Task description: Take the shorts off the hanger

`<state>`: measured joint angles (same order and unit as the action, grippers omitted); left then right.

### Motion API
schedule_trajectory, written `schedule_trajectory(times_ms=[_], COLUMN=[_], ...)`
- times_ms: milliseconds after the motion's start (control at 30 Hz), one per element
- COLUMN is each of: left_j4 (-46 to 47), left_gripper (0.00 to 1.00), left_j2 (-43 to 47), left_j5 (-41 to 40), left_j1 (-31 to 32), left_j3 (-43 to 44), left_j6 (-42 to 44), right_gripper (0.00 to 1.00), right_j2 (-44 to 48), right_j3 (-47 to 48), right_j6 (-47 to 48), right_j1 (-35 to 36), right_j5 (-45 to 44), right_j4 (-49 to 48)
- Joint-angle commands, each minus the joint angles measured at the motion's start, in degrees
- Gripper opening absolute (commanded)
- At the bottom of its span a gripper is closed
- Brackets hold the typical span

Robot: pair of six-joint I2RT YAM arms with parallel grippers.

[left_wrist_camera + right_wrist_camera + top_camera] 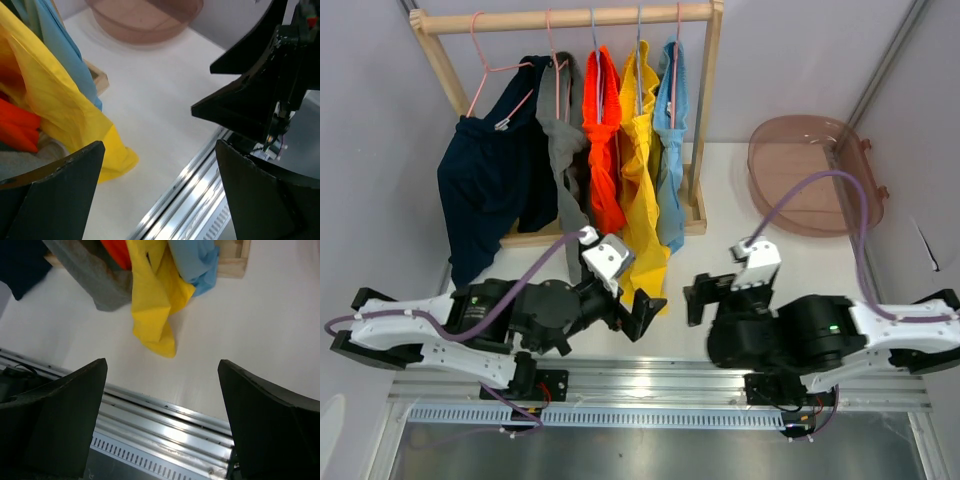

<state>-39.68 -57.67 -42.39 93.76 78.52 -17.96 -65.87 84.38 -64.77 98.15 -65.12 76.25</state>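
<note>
Five pairs of shorts hang on hangers from a wooden rack's rod point(570, 18): navy point(480, 190), grey point(563, 160), orange point(603, 140), yellow point(640, 170) and light blue point(671, 150). The navy pair hangs askew on a pink hanger point(485, 70). My left gripper point(638, 312) is raised well above the table, open and empty, just in front of the yellow hem point(60, 105). My right gripper point(705, 297) faces it from the right, also open and empty. The right wrist view looks down on the yellow hem point(155, 310) and the grey one point(95, 280).
A translucent pink tub point(810, 175) lies at the back right. The rack's wooden base point(235, 265) rests on the white table. An aluminium rail point(660, 385) runs along the near edge under both arms.
</note>
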Motion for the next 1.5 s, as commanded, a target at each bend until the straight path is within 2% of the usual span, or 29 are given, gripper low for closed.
schedule_trajectory(times_ms=[0,67,100,133,167,200,233,267,300,333,400,467,500,533,567,600,633,667,700,733,867,1100,1333,1467], left_j4=[2.77,4.17,8.09,11.78,16.34,25.35,27.01,25.98,23.71,20.99,20.17,16.41,14.39,10.37,8.67,7.79,8.82,14.05,16.28,17.69,18.67,20.61,25.34,24.83], left_gripper=[0.99,0.99,0.99,0.99,0.99,0.99,0.99,0.99,0.99,0.99,0.99,0.99,0.99,0.99,0.99,0.99,0.99,0.99,0.99,0.99,0.99,0.99,0.98,0.98], left_j2=[-0.24,-1.04,-0.87,-0.34,0.01,0.10,-0.42,-1.47,-2.96,-7.06,-12.44,-23.15,-27.45,-36.20,-40.46,-43.98,-45.76,-45.86,-45.69,-45.86,-50.95,-54.56,-51.06,-51.84], left_j5=[-2.87,-2.17,-0.17,0.29,-2.14,-5.56,-3.86,1.21,7.52,16.90,19.97,24.71,26.29,29.09,30.34,31.74,33.58,37.52,38.69,38.79,35.54,28.96,17.98,13.13], left_j1=[0.38,0.46,0.46,0.46,0.29,-0.15,-4.59,-8.72,-14.16,-23.79,-29.13,-34.06,-35.38,-38.01,-39.08,-41.18,-42.59,-43.91,-45.92,-46.38,-46.82,-46.82,-45.94,-45.59], left_j3=[7.59,9.80,9.55,7.46,6.22,4.73,5.84,7.77,13.10,18.20,25.93,36.40,45.31,54.89,59.94,70.09,69.49,67.57,63.03,62.29,64.21,63.52,56.66,56.74], left_j6=[3.54,7.83,10.11,16.40,18.98,22.14,25.74,24.47,22.02,18.52,19.27,20.50,20.85,20.77,20.59,20.16,19.11,17.97,15.26,14.88,15.06,15.49,20.15,21.38], right_gripper=[0.99,0.99,0.99,0.99,1.00,0.99,0.99,0.99,1.00,0.99,0.99,0.99,0.99,0.99,0.99,1.00,1.00,1.00,0.99,0.99,0.99,1.00,0.99,0.99], right_j2=[10.56,13.91,16.36,17.34,18.05,19.01,19.37,19.63,19.72,19.81,19.72,19.98,20.16,20.77,21.21,21.48,22.35,22.79,23.23,23.67,25.17,25.26,25.96,25.96], right_j3=[-5.70,-8.95,-9.49,-9.76,-9.93,-10.11,-10.29,-10.55,-10.72,-10.81,-10.90,-11.34,-11.69,-12.65,-13.27,-13.71,-14.67,-15.29,-15.82,-16.35,-18.63,-18.46,-19.69,-20.22], right_j6=[1.03,5.34,8.40,9.57,10.53,13.07,14.92,16.59,17.91,20.02,21.61,22.06,21.97,21.97,21.62,20.66,19.61,16.90,15.57,14.42,10.64,10.72,9.05,8.70], right_j1=[0.11,-0.76,-1.37,-1.99,-3.39,-3.84,-4.28,-4.89,-5.16,-5.33,-5.60,-5.51,-5.60,-5.60,-5.60,-5.69,-5.69,-5.60,-5.60,-5.69,-5.69,-5.51,-5.60,-5.60], right_j5=[-5.36,-5.54,-5.54,-5.72,-5.80,-6.15,-6.24,-6.24,-6.16,-6.16,-6.24,-6.07,-5.89,-5.02,-4.58,-4.14,-3.79,-3.09,-2.73,-2.21,0.17,1.13,2.63,2.81], right_j4=[-1.34,-7.50,-8.56,-9.27,-10.32,-11.03,-12.08,-13.91,-14.46,-15.16,-16.30,-16.83,-17.01,-17.53,-17.54,-17.19,-16.23,-15.35,-14.73,-13.77,-11.21,-9.72,-8.57,-8.75])
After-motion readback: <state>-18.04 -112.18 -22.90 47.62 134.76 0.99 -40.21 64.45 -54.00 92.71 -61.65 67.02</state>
